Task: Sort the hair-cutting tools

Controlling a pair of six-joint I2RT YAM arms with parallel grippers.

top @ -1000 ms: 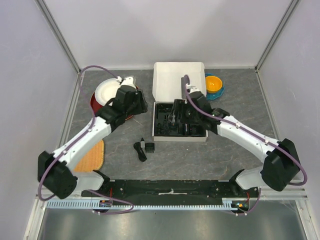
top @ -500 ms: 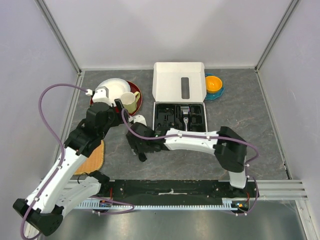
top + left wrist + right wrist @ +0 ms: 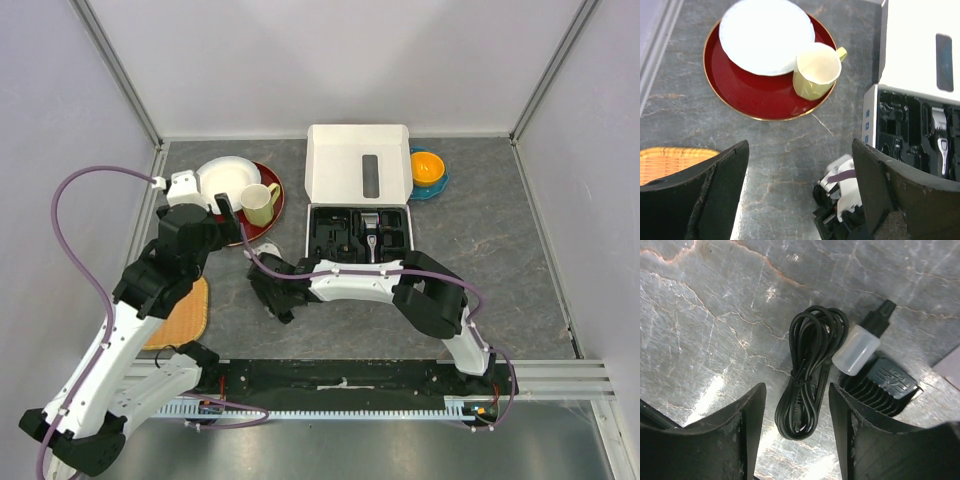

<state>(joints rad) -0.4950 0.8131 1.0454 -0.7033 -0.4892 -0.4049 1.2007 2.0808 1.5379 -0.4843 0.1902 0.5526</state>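
**Right gripper spread over the loose pieces beside the box**

The right gripper (image 3: 796, 390) hangs low over the grey table (image 3: 715, 305). Its jaws are spread wide and hold nothing, and a coiled black cable (image 3: 815, 340) lies between its fingers. Just beside the cable is a small clear bottle (image 3: 857, 352) with a black cap, and against the bottle lies a black comb attachment (image 3: 885, 385). This little group sits on the table near the left front corner of the white box (image 3: 358, 175). The clipper (image 3: 370, 225) lies inside the box, in its black tray (image 3: 330, 235). The left gripper (image 3: 799, 147) hovers higher above the table, wide open and empty. It is near a red plate (image 3: 740, 95) that carries a white plate (image 3: 765, 35) and a yellow cup (image 3: 815, 75). A woven orange mat (image 3: 670, 160) lies close by.
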